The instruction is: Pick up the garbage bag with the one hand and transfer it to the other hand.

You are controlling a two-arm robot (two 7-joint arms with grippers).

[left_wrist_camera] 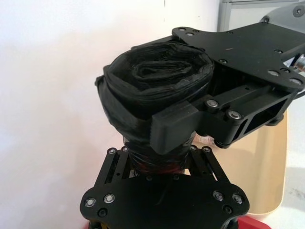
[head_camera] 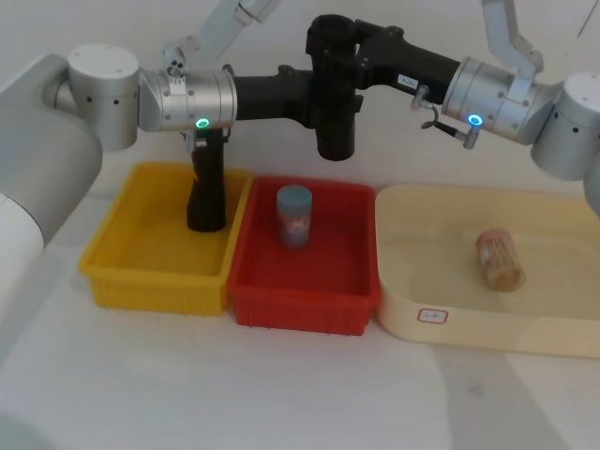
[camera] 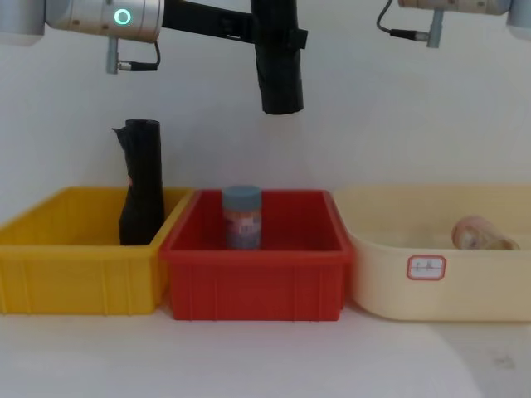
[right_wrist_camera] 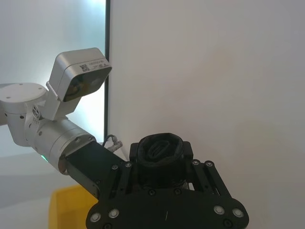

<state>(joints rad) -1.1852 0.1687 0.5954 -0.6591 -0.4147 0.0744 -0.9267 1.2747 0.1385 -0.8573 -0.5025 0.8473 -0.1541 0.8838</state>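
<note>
White wall and a pale tabletop frame three bins: yellow bin, red bin and cream tray. Above the red bin, the garbage bag hangs upright in mid-air, gripped by both arms. The left pincer clamps it from the left side, and the right pincer closes on its upper end. A slimmer black roll stands in the yellow bin, a blue-capped jar in the red bin, a tan jar lying in the tray.
</note>
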